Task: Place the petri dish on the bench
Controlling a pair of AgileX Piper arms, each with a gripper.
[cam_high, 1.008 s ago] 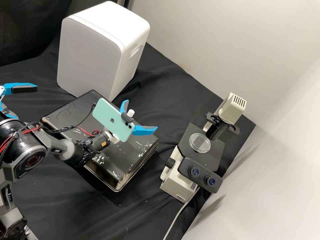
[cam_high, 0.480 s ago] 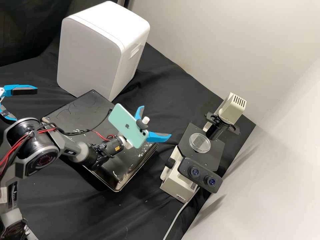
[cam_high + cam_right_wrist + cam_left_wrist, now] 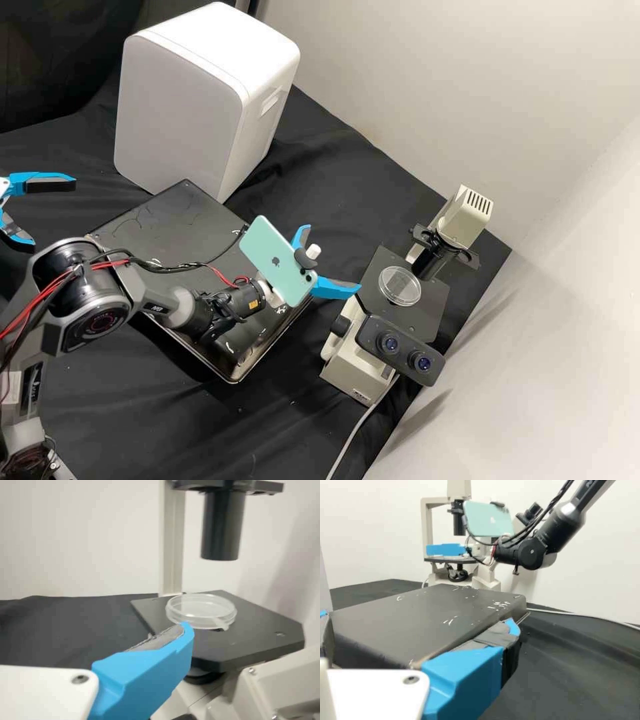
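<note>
Tabletop (image 3: 347,167): black cloth covers it. The bare cloth to the left of the microscope looks a fair place to put the dish.
White box (image 3: 200,100): stands upright at the far left.
Dark tray (image 3: 167,227): a flat slab with white scratches, in the middle, just on the near side of the box.
Right arm (image 3: 167,307): stretches from the near left, over the tray, toward the microscope.
Microscope (image 3: 353,373): at the right, close to the wall, with a black stage (image 3: 433,320).
Left jaws: released and empty, at the left edge, well apart from the dish.
Right jaws: released and empty, just left of the stage and not touching the dish. I judge the step is the approach. They should come in level, one finger on each side of the rim, and close softly, because thin plastic can slip. They should then lift clear of the dark tube (image 3: 222,525) before drawing away.
Petri dish (image 3: 400,285): lies flat on the stage, near the dark tube. It is round, clear and shallow, it seems to have a lid, and it looks empty.
</note>
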